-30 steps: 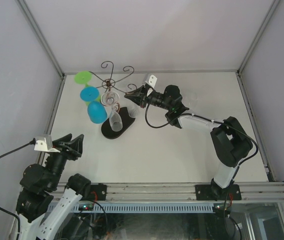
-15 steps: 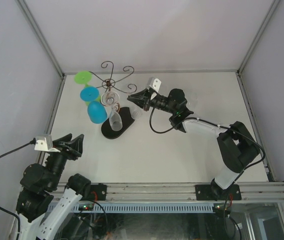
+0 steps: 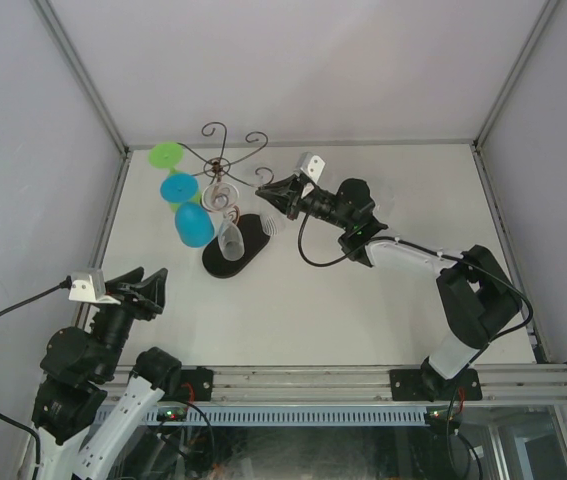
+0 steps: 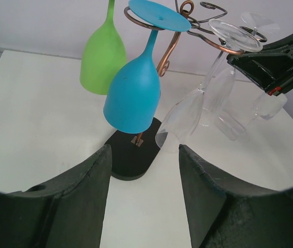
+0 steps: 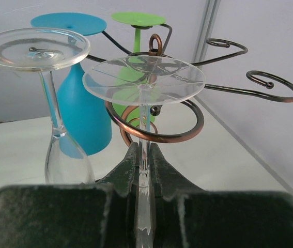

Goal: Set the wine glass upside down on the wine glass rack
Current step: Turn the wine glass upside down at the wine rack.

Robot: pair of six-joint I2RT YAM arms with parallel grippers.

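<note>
My right gripper [image 5: 144, 150] is shut on the stem of a clear wine glass [image 5: 144, 80], held upside down with its foot on top. The stem seems to pass through a coppery scroll ring of the wine glass rack [image 5: 159, 137], and the foot sits a little above that ring. In the top view the right gripper [image 3: 271, 192] is at the right side of the rack [image 3: 221, 165]. The held glass's bowl [image 4: 267, 106] also shows in the left wrist view. My left gripper [image 4: 143, 150] is open and empty, well in front of the rack's black base [image 4: 130, 160], at the table's near left [image 3: 148, 290].
Three glasses hang upside down on the rack: a second clear one [image 5: 35, 49], a blue one [image 4: 133, 98] and a green one [image 4: 103, 57]. Two scroll arms [image 5: 273, 85] at the rack's far side hold nothing. White walls enclose the table.
The right arm's wrist and elbow have shifted a little to the right while the gripper keeps the clear glass at the rack. The left arm has not moved.
</note>
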